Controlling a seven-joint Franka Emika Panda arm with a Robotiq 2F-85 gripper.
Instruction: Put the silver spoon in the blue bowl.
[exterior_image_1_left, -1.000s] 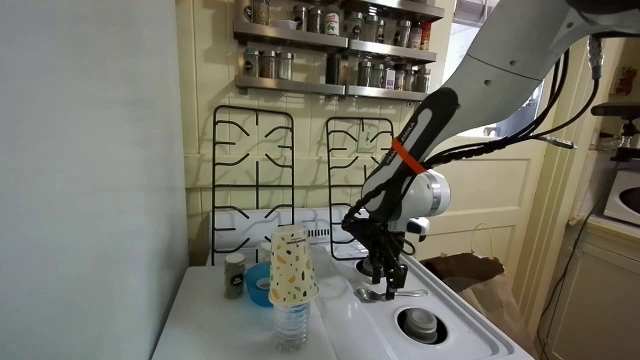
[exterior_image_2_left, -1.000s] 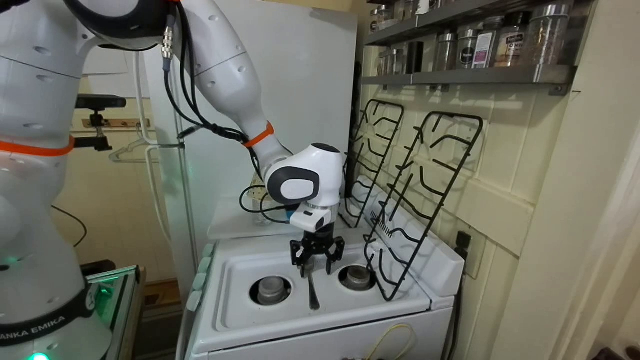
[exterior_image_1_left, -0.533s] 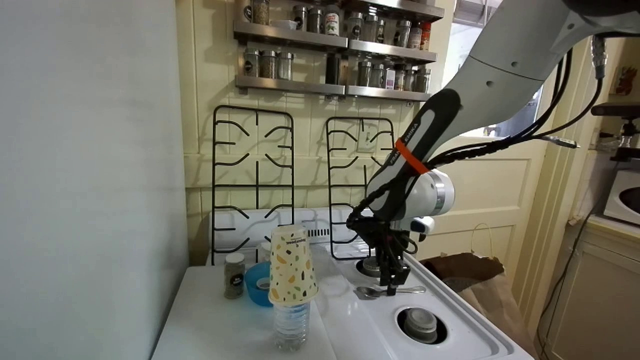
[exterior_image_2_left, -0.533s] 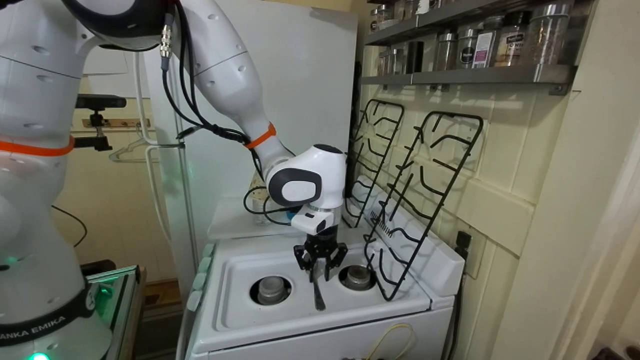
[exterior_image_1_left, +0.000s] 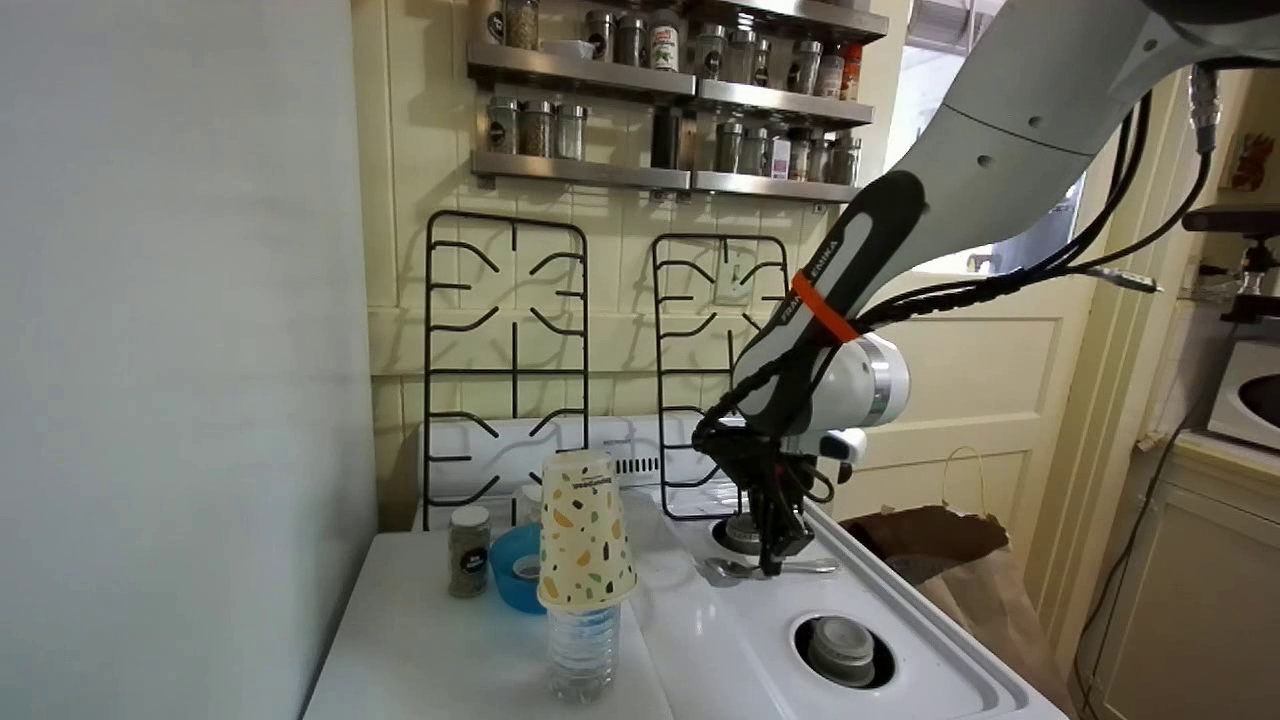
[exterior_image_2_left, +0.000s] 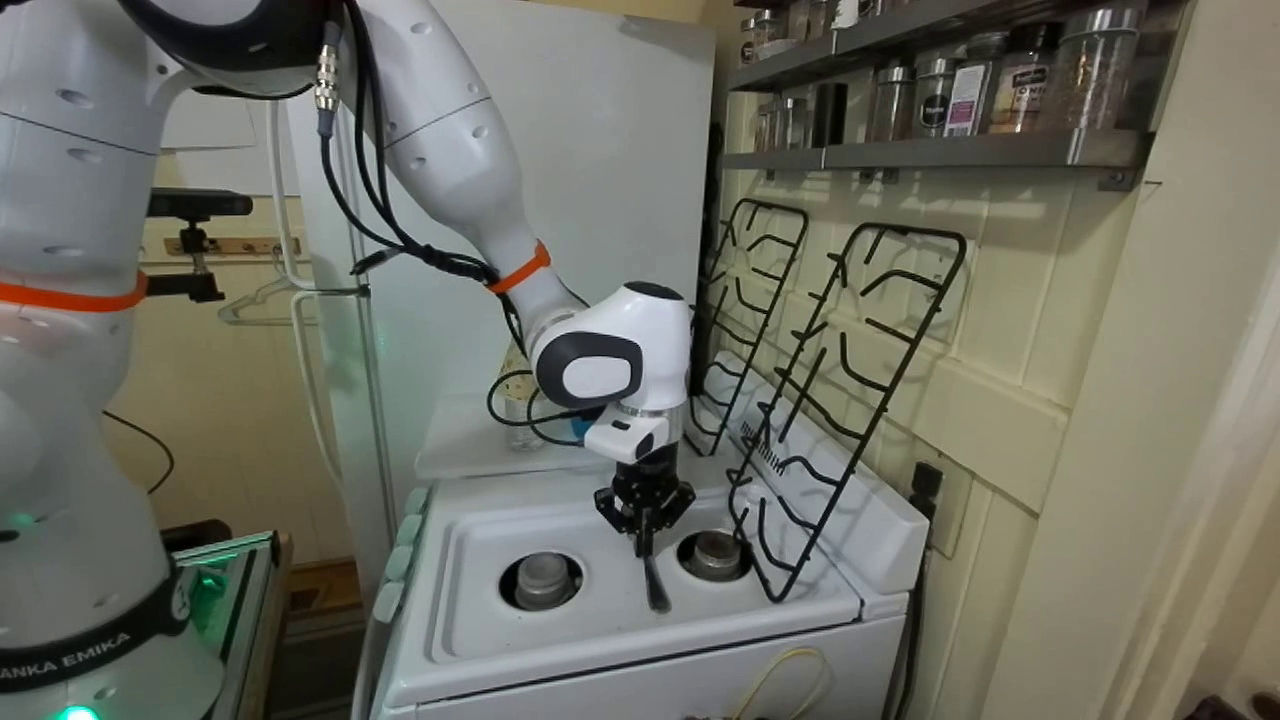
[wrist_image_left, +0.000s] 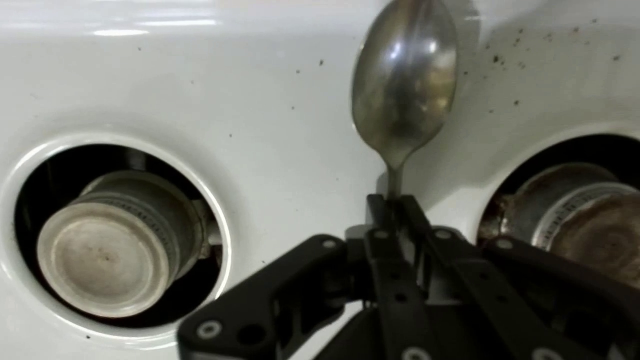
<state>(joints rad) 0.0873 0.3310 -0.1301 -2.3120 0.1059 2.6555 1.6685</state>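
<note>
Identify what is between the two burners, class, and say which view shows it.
In the wrist view, the silver spoon and the gripper closed on its handle are between the pale burner and the rust-stained burner.

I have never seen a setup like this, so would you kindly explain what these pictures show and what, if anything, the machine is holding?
The machine is a single robot arm ending in a black, two-fingered gripper. Two views look on from outside it, and the close-up is taken from its wrist, looking past the gripper.

It is working over a white stove. The gripper is closed around the handle of a silver spoon, between two burners; whether the spoon is off the stove is hard to tell. On the white surface alongside are a blue bowl, a small jar and a clear bottle with a patterned cup upside down over it.
</note>
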